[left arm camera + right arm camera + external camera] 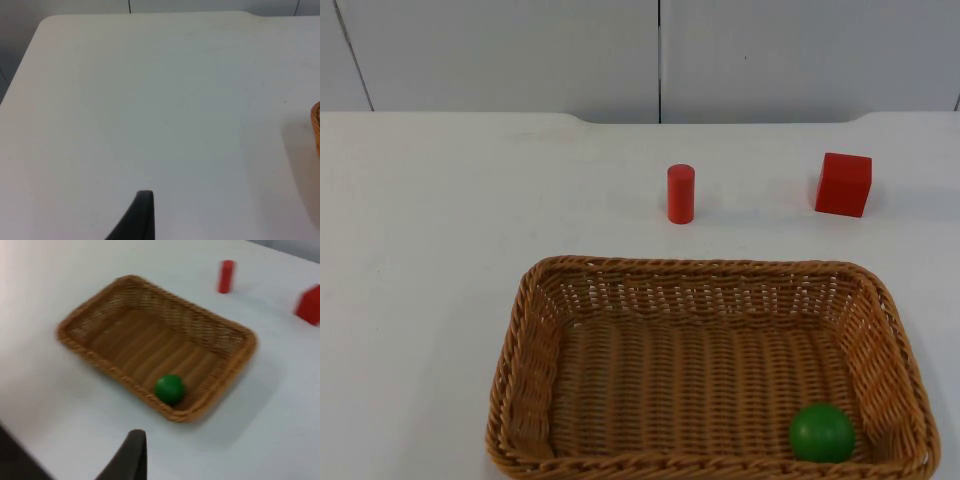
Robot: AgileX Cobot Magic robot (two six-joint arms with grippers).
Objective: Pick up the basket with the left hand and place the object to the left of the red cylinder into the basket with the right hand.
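A woven wicker basket [700,265] rests on the white table near the front edge, with a green ball [821,432] lying in its front right corner. Behind it a red cylinder [681,194] stands upright. My left gripper [142,215] hangs over bare table, with the basket's edge [316,125] off to one side. My right gripper [132,455] is held back and above the table, looking onto the basket [131,279], the ball [169,388] and the cylinder [226,276]. Neither gripper touches anything.
A red cube [844,184] sits to the right of the cylinder at the back, and it appears in the right wrist view too [310,305]. The grey partition wall [520,50] closes the table's far side.
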